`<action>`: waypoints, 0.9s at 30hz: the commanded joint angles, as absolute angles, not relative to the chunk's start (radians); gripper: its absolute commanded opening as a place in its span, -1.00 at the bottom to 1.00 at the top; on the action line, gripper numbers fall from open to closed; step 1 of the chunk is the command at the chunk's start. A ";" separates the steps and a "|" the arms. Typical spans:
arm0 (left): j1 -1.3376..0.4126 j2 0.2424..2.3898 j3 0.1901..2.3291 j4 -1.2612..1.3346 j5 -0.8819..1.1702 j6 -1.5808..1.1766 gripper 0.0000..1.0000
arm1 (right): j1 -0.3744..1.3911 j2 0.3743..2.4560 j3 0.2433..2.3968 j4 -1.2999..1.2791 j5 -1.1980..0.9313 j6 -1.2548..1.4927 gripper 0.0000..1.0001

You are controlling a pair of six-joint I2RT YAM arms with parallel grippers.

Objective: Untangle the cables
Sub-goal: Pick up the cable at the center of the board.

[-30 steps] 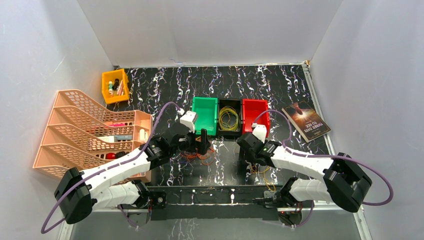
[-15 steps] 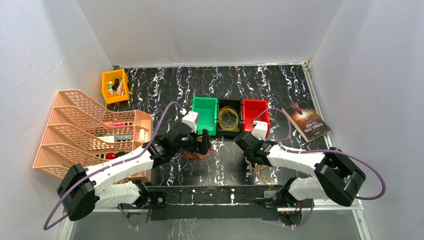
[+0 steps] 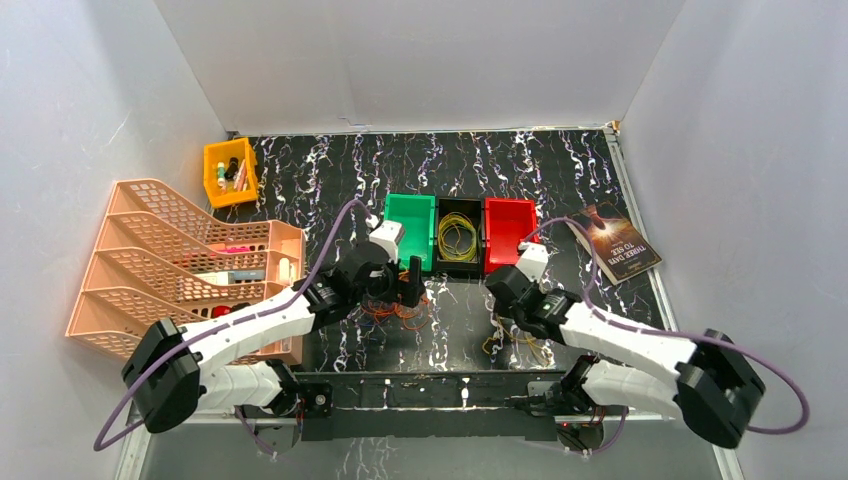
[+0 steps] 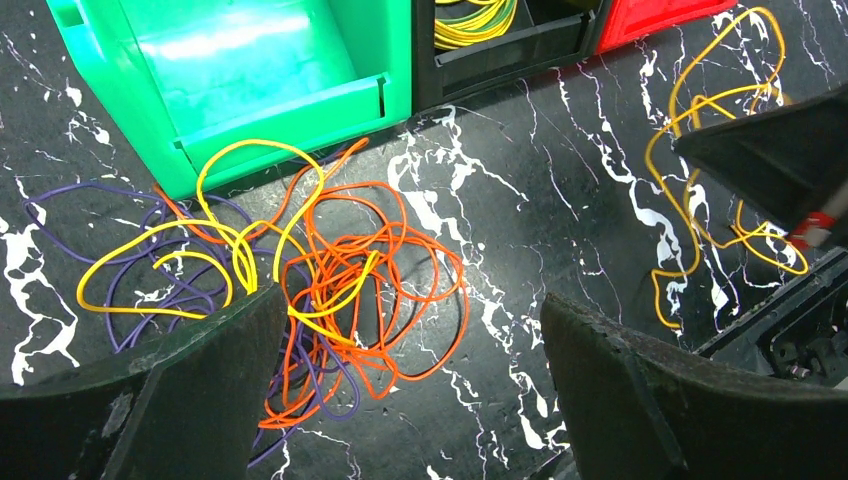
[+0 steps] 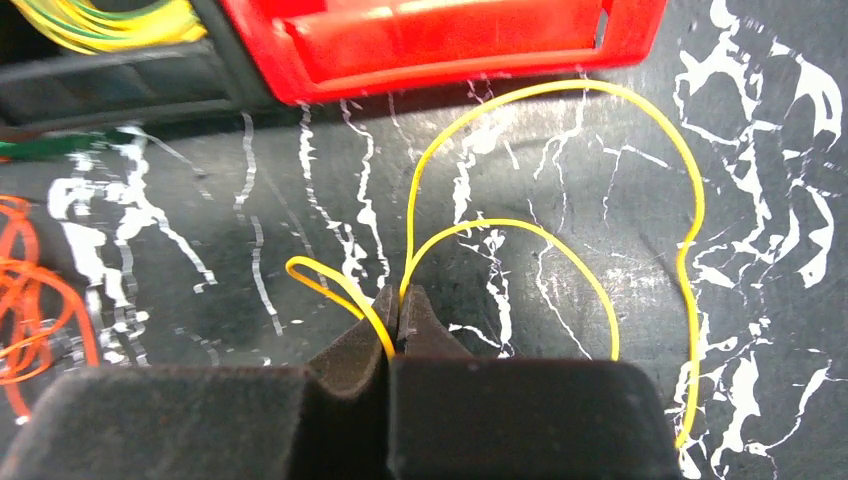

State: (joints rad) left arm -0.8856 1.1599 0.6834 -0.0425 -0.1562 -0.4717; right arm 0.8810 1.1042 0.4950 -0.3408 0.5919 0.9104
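Right gripper (image 5: 398,312) clamps one yellow cable (image 5: 409,240), apparently isolating it from the mixed tangle (image 4: 345,265). Left gripper (image 4: 410,330) hangs wide-open over that tangle, positioned to grasp.

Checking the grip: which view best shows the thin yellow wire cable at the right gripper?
Right wrist: the thin yellow wire cable runs straight into the shut right gripper. Left wrist shows only its loops; top external, faint strands.
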 commanded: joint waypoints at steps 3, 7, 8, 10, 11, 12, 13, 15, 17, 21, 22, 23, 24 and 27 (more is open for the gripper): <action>-0.885 1.170 0.738 -0.055 -0.192 -0.494 0.97 | 0.880 0.917 0.593 -0.465 0.645 0.865 -1.00; -0.886 1.164 0.740 -0.077 -0.220 -0.504 0.97 | 0.879 0.851 0.674 -0.543 0.679 0.856 -1.00; -0.886 1.160 0.738 -0.081 -0.225 -0.506 0.97 | 0.879 0.836 0.693 -0.559 0.687 0.856 -1.00; -0.886 1.150 0.736 -0.089 -0.240 -0.510 0.97 | 0.880 0.808 0.735 -0.573 0.693 0.807 -1.00; -0.885 1.147 0.735 -0.095 -0.249 -0.513 0.97 | 0.880 0.795 0.764 -0.583 0.693 0.788 -1.00; -0.885 1.145 0.735 -0.102 -0.261 -0.517 0.97 | 0.880 0.783 0.791 -0.588 0.691 0.770 -1.00; -0.886 1.144 0.737 -0.114 -0.279 -0.521 0.97 | 0.880 0.772 0.822 -0.590 0.688 0.747 -1.00; -0.885 1.149 0.743 -0.132 -0.307 -0.528 0.97 | 0.880 0.756 0.883 -0.590 0.685 0.706 -1.00; -0.885 1.155 0.752 -0.159 -0.347 -0.549 0.97 | 0.879 0.750 0.948 -0.595 0.691 0.665 -1.00; -0.886 1.160 0.764 -0.211 -0.401 -0.582 0.97 | 0.880 0.774 1.088 -0.615 0.691 0.579 -1.00; -0.886 1.156 0.763 -0.219 -0.403 -0.588 0.97 | 0.880 0.784 1.114 -0.611 0.679 0.542 -1.00; -0.886 1.153 0.762 -0.225 -0.405 -0.590 0.97 | 0.879 0.792 1.136 -0.605 0.673 0.514 -1.00; -0.887 1.149 0.761 -0.230 -0.404 -0.590 0.97 | 0.880 0.799 1.156 -0.597 0.674 0.495 -1.00; -0.885 1.128 0.751 -0.246 -0.410 -0.592 0.97 | 0.879 0.816 1.206 -0.559 0.681 0.429 -1.00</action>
